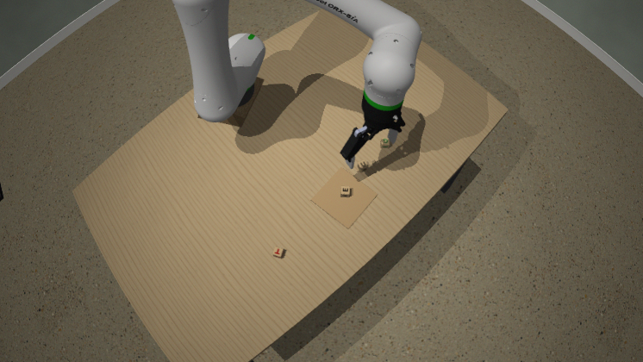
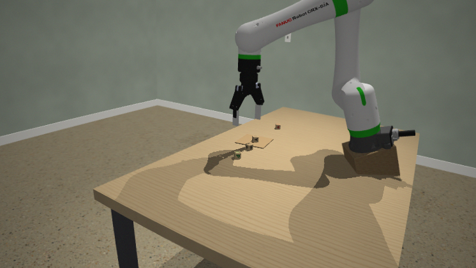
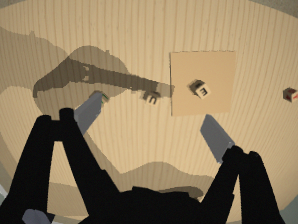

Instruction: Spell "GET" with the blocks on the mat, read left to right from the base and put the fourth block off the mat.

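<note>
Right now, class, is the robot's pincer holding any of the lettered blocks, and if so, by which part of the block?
Nothing is held: the pincer is open above the table.
</note>
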You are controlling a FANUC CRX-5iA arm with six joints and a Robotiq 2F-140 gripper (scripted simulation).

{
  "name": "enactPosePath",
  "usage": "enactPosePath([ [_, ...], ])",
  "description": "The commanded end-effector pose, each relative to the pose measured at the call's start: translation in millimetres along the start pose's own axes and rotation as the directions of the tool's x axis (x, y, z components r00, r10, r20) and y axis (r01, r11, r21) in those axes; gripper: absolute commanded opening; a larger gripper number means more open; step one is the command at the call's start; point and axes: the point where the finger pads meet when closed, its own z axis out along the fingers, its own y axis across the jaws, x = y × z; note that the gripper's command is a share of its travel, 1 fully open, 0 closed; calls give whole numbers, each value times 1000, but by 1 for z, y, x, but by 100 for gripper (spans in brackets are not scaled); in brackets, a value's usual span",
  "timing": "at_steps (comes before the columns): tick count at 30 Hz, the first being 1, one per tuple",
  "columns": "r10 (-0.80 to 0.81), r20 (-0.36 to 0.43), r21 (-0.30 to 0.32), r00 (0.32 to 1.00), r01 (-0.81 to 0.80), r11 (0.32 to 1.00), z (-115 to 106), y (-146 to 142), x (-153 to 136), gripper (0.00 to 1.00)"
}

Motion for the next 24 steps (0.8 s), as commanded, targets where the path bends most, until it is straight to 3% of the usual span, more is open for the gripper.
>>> enactPosePath([
  [1,139,-6,-5,990,-139,990,1,6,2,100],
  [13,492,-7,-1,871,-492,871,3,22,7,100],
  [15,492,-7,-1,871,-492,871,3,22,7,100],
  [16,568,-7,0,823,-569,823,3,26,8,100],
  [24,743,-7,3,669,-743,669,4,36,11,100],
])
